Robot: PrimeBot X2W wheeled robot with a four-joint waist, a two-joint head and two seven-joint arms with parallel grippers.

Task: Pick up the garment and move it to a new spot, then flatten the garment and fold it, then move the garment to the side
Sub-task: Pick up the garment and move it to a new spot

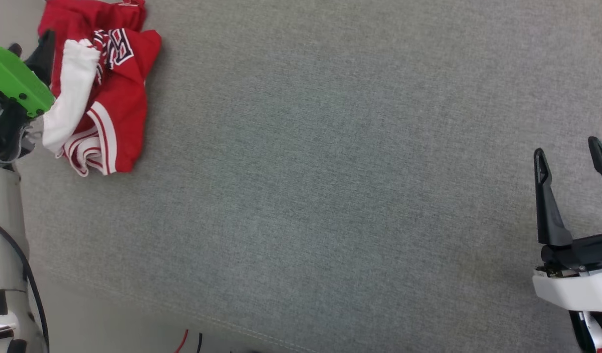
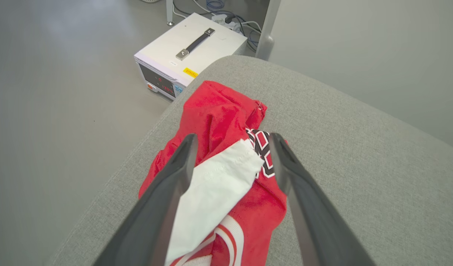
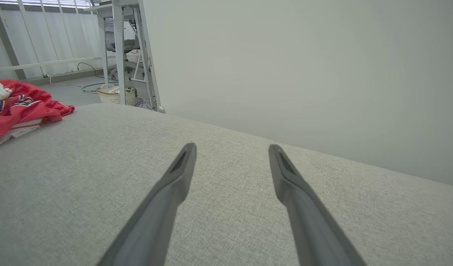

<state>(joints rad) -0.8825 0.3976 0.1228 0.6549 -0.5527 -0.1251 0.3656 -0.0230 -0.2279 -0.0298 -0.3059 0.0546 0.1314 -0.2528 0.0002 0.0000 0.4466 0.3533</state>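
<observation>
The garment is a crumpled red jersey with a white sleeve and striped trim. It lies at the far left corner of the grey cushioned surface. My left gripper hangs open right over it. In the left wrist view its two fingers frame the white sleeve of the garment, with no cloth pinched between them. My right gripper is open and empty above bare fabric at the right, far from the garment. Its fingers point along the surface.
The cushion's rounded corner drops off just beyond the garment. A white box with a handle stands on the floor below it. A wicker basket and a desk frame stand further off. Red and black cables show at the near edge.
</observation>
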